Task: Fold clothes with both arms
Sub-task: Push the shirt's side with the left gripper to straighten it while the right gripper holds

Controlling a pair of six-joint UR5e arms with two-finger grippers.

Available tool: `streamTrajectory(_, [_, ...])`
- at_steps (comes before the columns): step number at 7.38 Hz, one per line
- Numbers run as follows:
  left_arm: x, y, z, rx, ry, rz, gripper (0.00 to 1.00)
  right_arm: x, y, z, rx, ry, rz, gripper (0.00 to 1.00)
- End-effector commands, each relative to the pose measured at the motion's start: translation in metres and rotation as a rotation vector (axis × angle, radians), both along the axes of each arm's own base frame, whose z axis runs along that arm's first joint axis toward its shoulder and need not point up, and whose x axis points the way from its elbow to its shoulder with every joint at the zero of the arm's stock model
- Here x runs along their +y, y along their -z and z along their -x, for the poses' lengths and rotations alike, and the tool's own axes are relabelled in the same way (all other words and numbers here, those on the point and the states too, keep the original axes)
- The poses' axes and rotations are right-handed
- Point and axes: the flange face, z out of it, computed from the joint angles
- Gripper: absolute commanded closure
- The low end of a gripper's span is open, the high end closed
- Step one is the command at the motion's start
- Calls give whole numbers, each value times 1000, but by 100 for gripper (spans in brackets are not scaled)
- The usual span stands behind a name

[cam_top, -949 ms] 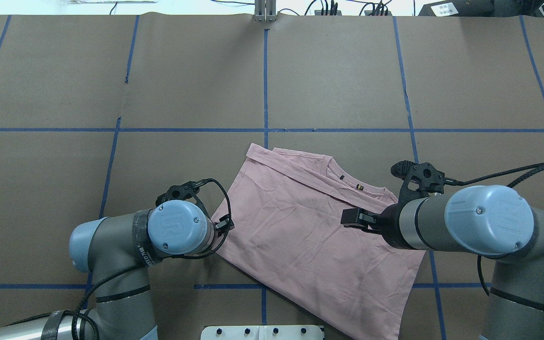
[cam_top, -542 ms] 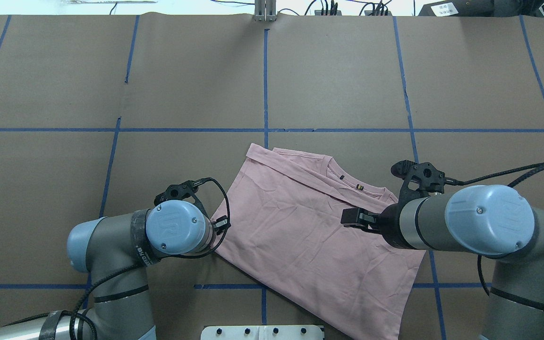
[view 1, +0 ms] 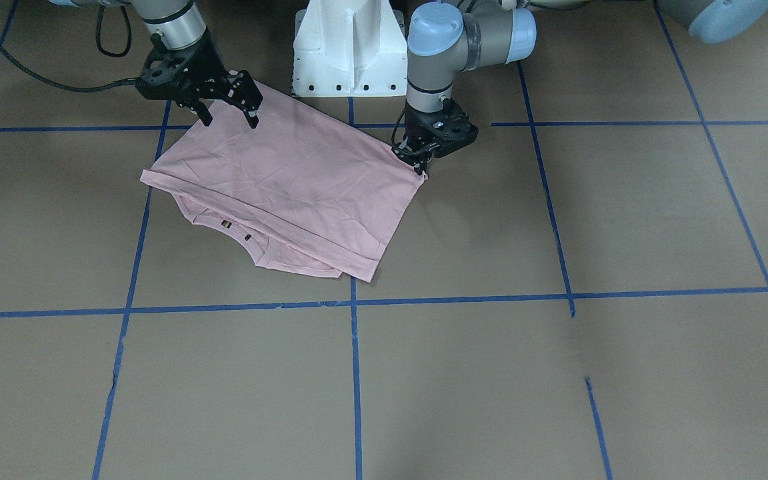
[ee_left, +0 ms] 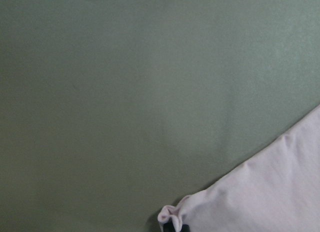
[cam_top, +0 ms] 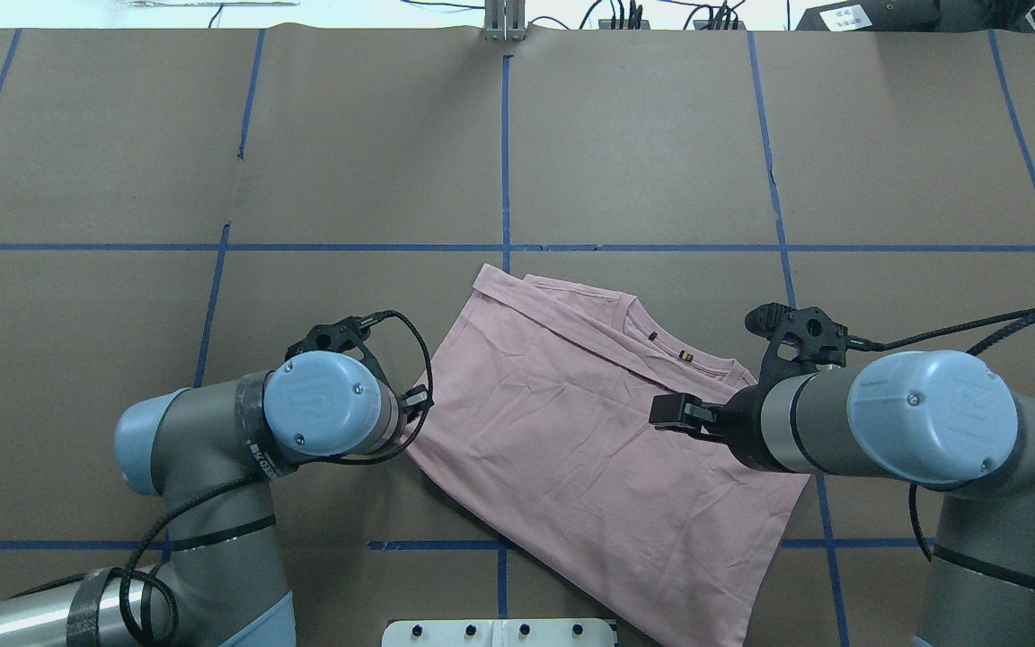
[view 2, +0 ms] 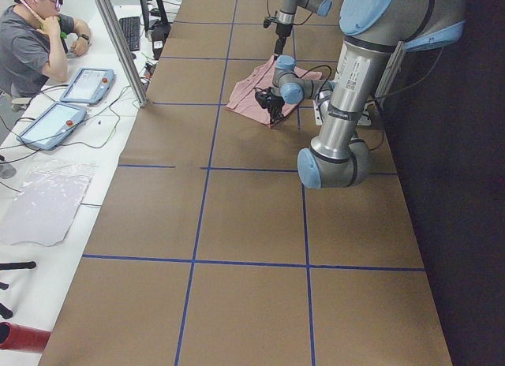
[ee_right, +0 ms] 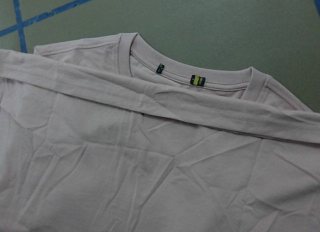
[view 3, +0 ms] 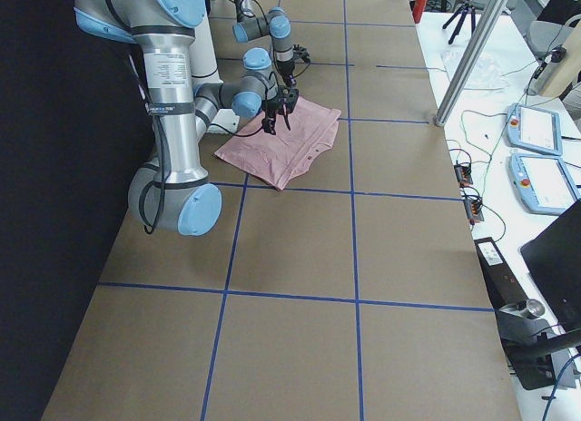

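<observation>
The pale pink T-shirt lies folded and skewed on the brown table, with its collar and small tags toward the far side. My left gripper is down at the shirt's side corner and shut on it. A bunched bit of that corner shows at the bottom of the left wrist view. From overhead, this gripper sits at the shirt's left edge. My right gripper hangs open just above the opposite side of the shirt, gripping nothing; from overhead it is over the cloth.
The white pedestal base stands right behind the shirt. Blue tape lines divide the table into squares. Off the table's far edge are a metal post and teach pendants, with a seated person there.
The left arm has moved slightly away from the base, holding the shirt's corner. The shirt has shifted and turned a little with it. The right arm has stayed put.
</observation>
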Motion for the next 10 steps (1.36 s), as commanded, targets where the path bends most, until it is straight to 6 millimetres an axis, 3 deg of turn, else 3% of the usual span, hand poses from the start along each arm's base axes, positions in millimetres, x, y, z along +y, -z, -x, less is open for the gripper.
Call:
streamTrajectory(1, [-61,15,35,2,52,-62,100,-3,-1,-2,3,-6,0,0])
streamTrajectory(2, [-91,9,47,-15,85,-75,100,-4,-2,-2,4,-9,0,0])
streamTrajectory(5, [-206,12,51,-47,122,-186,100,-6,-6,0,13,-13,2,0])
streamTrajectory(6, [-233,11,49,-46,124,-219,100,-6,-6,-1,14,-14,5,0])
streamTrajectory(8, [-268,16,34,-8,104,-323,100,-9,-6,-2,13,-21,4,0])
streamTrajectory(10, [-299,1,12,0,116,-406,100,-8,-5,-1,12,-18,3,0])
